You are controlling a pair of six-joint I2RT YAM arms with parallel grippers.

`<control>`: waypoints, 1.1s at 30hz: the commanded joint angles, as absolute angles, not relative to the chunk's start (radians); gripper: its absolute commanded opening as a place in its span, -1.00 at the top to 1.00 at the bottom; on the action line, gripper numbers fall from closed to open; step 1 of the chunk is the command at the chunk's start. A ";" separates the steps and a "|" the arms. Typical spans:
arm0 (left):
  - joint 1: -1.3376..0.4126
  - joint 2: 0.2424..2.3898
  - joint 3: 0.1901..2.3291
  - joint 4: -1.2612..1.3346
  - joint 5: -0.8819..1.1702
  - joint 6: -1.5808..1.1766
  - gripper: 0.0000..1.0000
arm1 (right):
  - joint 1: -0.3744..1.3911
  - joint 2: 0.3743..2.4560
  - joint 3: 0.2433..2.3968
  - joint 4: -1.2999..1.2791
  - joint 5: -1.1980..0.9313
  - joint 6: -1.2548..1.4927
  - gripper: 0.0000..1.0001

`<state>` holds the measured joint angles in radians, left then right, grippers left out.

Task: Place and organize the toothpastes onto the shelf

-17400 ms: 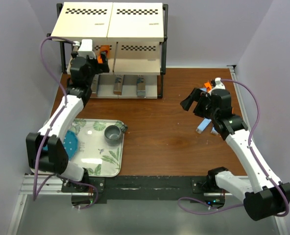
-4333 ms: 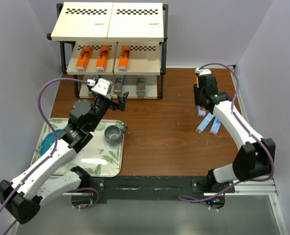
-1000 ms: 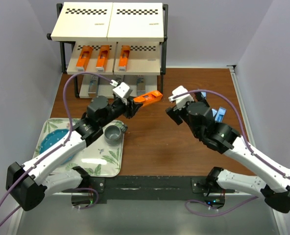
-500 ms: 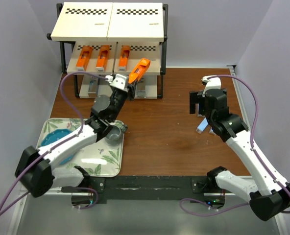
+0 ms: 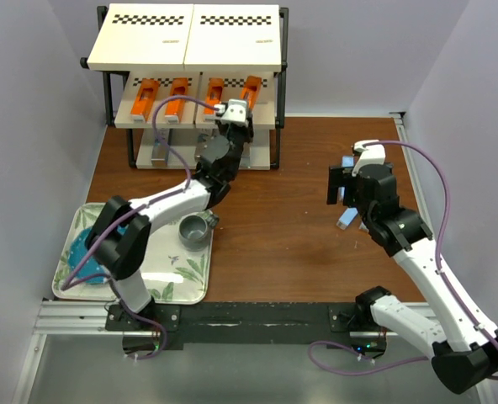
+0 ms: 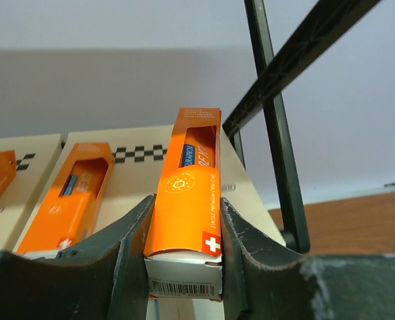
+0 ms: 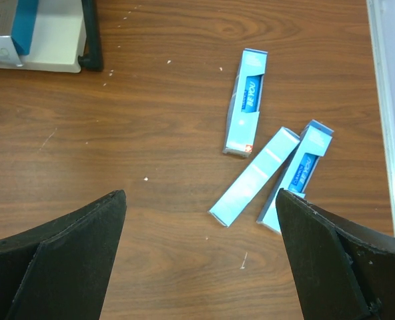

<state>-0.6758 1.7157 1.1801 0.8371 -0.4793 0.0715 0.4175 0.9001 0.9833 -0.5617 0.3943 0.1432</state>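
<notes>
The shelf (image 5: 190, 38) stands at the table's back left. Three orange toothpastes (image 5: 175, 94) lie side by side on its middle board. A fourth orange toothpaste (image 5: 251, 88) rests to their right, its near end between the fingers of my left gripper (image 5: 237, 112). In the left wrist view the gripper (image 6: 184, 267) is shut on this box (image 6: 187, 200), which points onto the checkered board (image 6: 251, 193). My right gripper (image 7: 201, 193) hangs open over three light blue toothpastes (image 7: 245, 101) (image 7: 254, 177) (image 7: 297, 175) lying on the wood.
A leaf-patterned tray (image 5: 173, 282) at the front left holds a grey cup (image 5: 194, 229) and a blue plate (image 5: 85, 248). The shelf's black post (image 6: 277, 120) stands just right of the held box. The shelf's foot (image 7: 91, 40) shows at the right wrist view's top left.
My left gripper has carried the orange box from mid-table up to the middle board, beside the other three. My right arm has swung back to the right, over the light blue boxes.
</notes>
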 commanded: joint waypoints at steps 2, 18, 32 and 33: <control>-0.680 1.847 1.360 0.954 -0.600 0.075 0.98 | 0.411 0.853 0.948 -0.525 0.344 0.181 -0.97; -0.680 2.105 1.572 1.008 -0.764 0.098 0.72 | 0.410 0.788 0.900 -0.503 0.373 0.150 -0.97; -0.680 2.131 1.595 0.957 -0.742 0.069 0.11 | 0.410 0.784 0.887 -0.489 0.367 0.146 -0.97; -0.680 2.122 1.585 0.953 -0.738 0.061 -0.02 | 0.411 0.784 0.887 -0.489 0.362 0.147 -0.97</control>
